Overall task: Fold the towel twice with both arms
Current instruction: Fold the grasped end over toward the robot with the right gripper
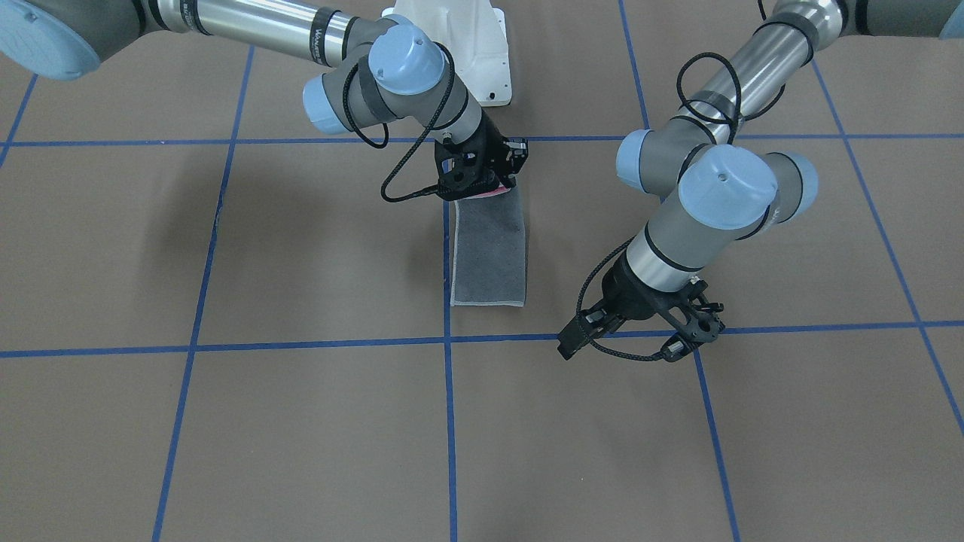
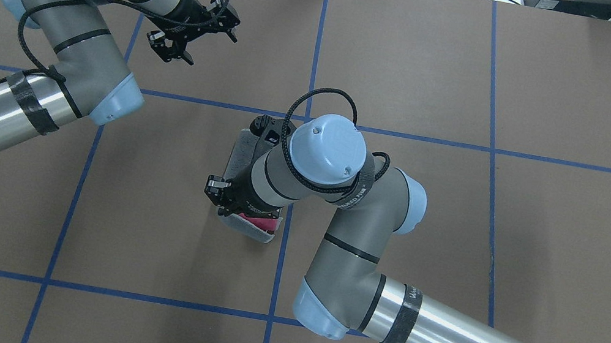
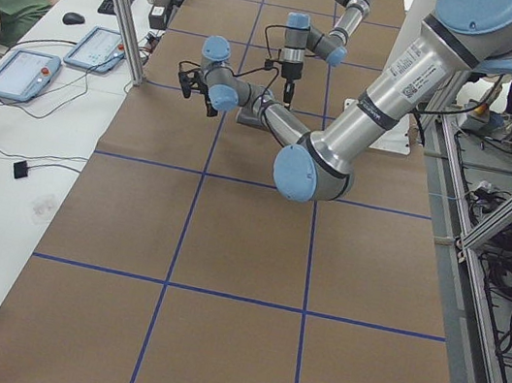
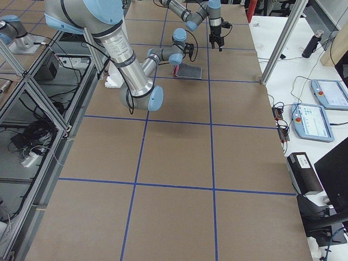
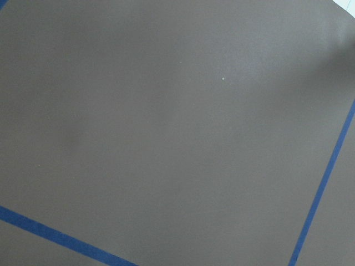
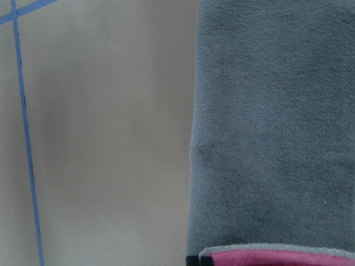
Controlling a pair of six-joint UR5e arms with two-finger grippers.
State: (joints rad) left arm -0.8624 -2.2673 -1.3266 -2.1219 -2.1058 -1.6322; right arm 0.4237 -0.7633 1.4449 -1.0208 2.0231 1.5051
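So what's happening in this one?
A two-armed robot is partway through folding the towel. It lies on the table as a narrow strip, grey side up, so one fold looks done. The right end effector appears to pinch the end nearest the robot and has it raised a little, with pink showing underneath. The left end effector is open, off to the side of the towel, touching nothing.
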